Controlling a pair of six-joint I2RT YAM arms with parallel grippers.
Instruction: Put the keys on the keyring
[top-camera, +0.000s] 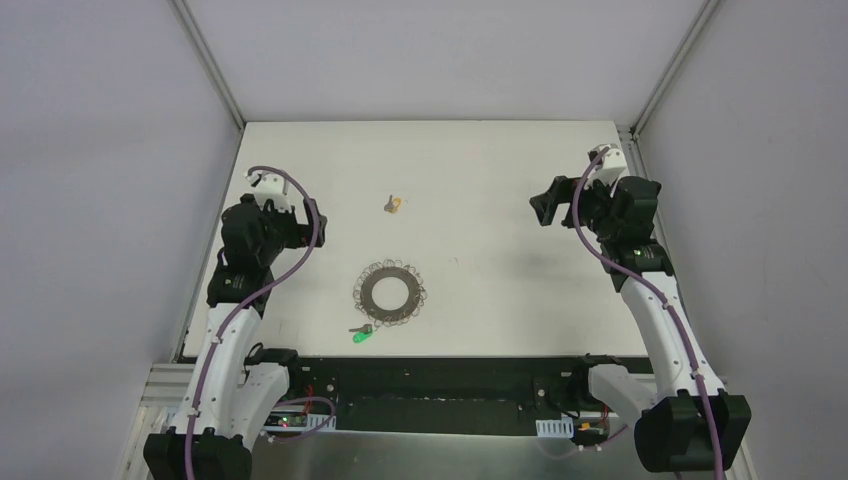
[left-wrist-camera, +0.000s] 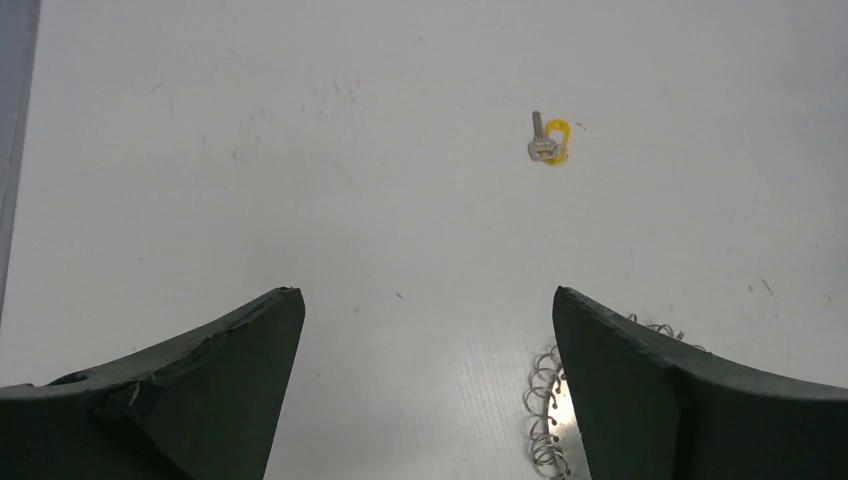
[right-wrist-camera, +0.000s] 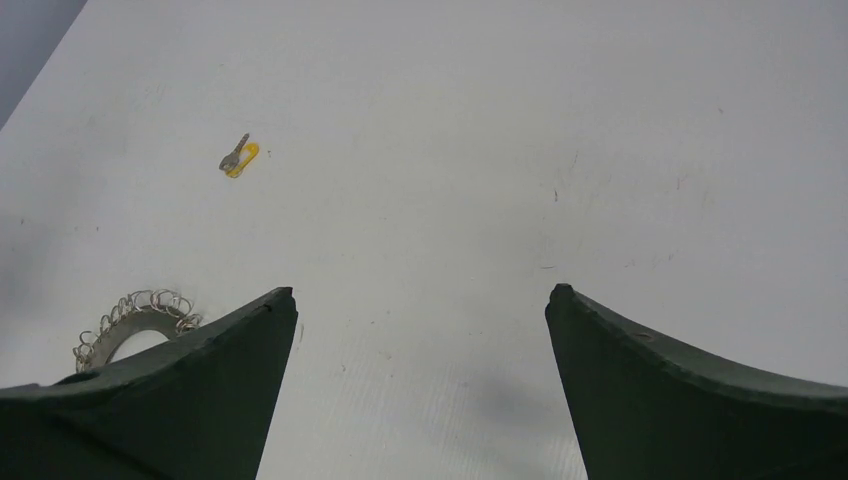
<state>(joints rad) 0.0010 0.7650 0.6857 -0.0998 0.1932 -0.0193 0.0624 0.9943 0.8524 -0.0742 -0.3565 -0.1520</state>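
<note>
I'm holding my left claw (left-wrist-camera: 428, 300) wide open over the left side of the white tabletop (top-camera: 500, 170), gripping nothing. My right claw (right-wrist-camera: 420, 295) is gaping just as wide over the right side, also gripping nothing. Both are hanging clear of the surface, well apart from each other.

The keyring (top-camera: 391, 291) is lying flat roughly midway between left and right, closer to the near edge than the far one. It's a flat dark-grey ring with thin silver wire loops frilling all around its rim. In my left wrist view a bit of that fringe is peeking out at the lower right. In my right wrist view an arc of the ring is showing at the lower left.

The yellow-headed key (top-camera: 394, 205) is lying alone farther back, well apart from the keyring, with a silver shaft. It's showing ahead of both claws in the wrist views and isn't touching anything.

The green-headed key (top-camera: 361, 337) is lying by the near edge, just beside the keyring's near-left fringe. It's too small for me to tell whether it's touching the loops.

Neither key is sitting on the keyring.
</note>
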